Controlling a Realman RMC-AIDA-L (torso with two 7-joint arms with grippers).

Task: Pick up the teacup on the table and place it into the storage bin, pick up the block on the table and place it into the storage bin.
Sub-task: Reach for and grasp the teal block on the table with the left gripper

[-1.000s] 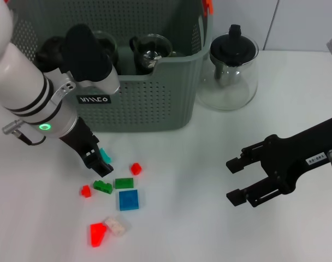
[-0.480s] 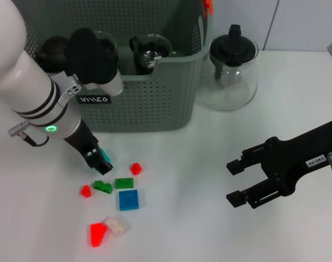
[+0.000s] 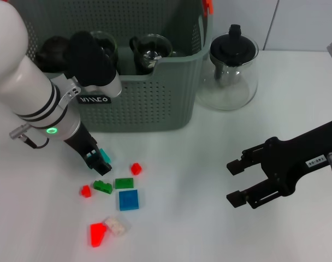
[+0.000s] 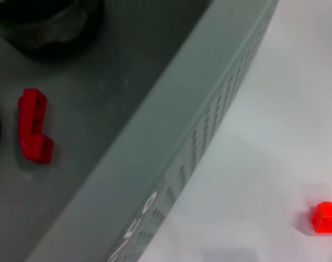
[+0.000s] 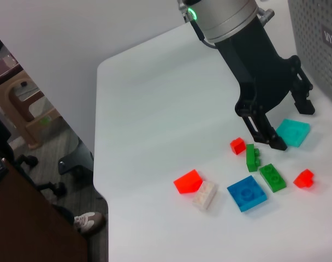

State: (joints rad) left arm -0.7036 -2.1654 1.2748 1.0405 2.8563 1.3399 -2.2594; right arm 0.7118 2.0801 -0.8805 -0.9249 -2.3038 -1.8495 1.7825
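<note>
nearest you, red, white and blue blocks lay loose. at 10 o'clock, left gripper (image 3: pixel 99 162) stood apart astride the teal block (image 3: pixel 104 155): light, rigid, slick; pinch its flat sides. storage bin (image 3: pixel 155 103) at 12; right gripper (image 3: pixel 236 180) open, idle.

grey-green perforated storage bin (image 3: pixel 149 103) with orange clip; teal block (image 3: pixel 104 155), red, green, blue, white blocks; black grippers

Eight blocks (image 3: pixel 129 200) on table — one bin (image 3: pixel 149 103) — one teapot (image 3: pixel 232 68)
</note>
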